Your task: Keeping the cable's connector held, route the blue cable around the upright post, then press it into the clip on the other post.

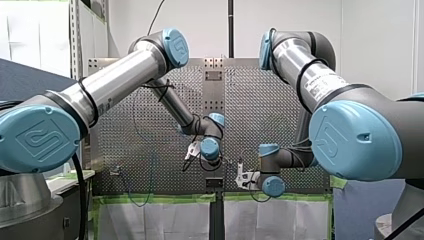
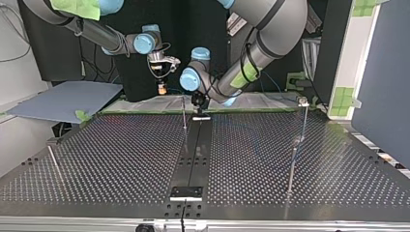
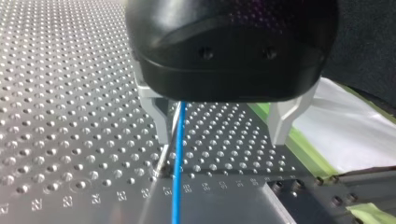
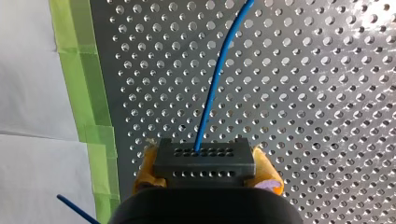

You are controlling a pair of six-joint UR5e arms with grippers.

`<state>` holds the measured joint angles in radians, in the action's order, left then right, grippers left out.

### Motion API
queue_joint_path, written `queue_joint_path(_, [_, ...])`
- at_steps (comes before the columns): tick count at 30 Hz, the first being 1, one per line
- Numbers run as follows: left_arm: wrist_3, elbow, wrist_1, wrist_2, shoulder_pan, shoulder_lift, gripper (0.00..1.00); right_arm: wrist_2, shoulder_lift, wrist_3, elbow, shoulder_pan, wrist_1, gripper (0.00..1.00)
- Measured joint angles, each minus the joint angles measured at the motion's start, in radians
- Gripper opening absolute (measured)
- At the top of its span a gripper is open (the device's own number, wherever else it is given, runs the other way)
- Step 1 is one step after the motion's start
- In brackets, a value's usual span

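At the top view's nine o'clock a thin metal rod [image 2: 53,162] shows near the edge of the perforated worktop [image 2: 121,159]. Further right, at about eleven o'clock and past the worktop's far edge, my right pincer [image 2: 162,88] hangs from its arm. In the right wrist view its yellow pads [image 4: 145,170] are closed on the two ends of the black connector [image 4: 204,161], which sits square between them with its rows of holes facing ahead. The blue cable [image 4: 218,74] leaves one hole of the front row. It curves away ahead of the pincer over the worktop, apart from the green tape [image 4: 88,93] and the white sheet [image 4: 32,70] at one side.

Near the top view's twelve o'clock the upright post [image 2: 184,116] stands beside the far end of the dark centre strip [image 2: 196,154]. My left pincer [image 3: 222,140] is just beside the post, at its two o'clock. In the left wrist view this pincer is wide open: its metal fingers [image 3: 161,116] stand well apart and grip nothing. The post and the blue cable both pass between them, side by side, just beside one finger and well apart from the other. Whether cable and post touch I cannot tell.

At three o'clock the other post [image 2: 296,145] stands with the clip [image 2: 303,101] at its top, well apart from both pincers.
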<state>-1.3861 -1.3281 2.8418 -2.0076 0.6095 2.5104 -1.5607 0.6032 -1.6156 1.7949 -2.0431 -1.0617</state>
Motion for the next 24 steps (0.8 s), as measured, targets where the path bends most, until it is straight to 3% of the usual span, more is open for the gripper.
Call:
queue_joint_path(7, [0.02, 0.0, 0.014, 0.022, 0.014, 0.0, 1.0, 0.0, -0.006, 0.0, -0.002, -0.002, 0.0, 0.0])
queue_joint_path(17, [0.065, 0.0, 0.093, 0.088, 0.031, 0.001, 1.0, 0.003, -0.008, 0.0, -0.004, -0.001, 0.0, 0.0])
queue_joint_path(24, [0.068, 0.0, 0.1, 0.093, 0.04, 0.001, 1.0, 0.015, -0.008, 0.0, -0.004, -0.002, 0.0, 0.0])
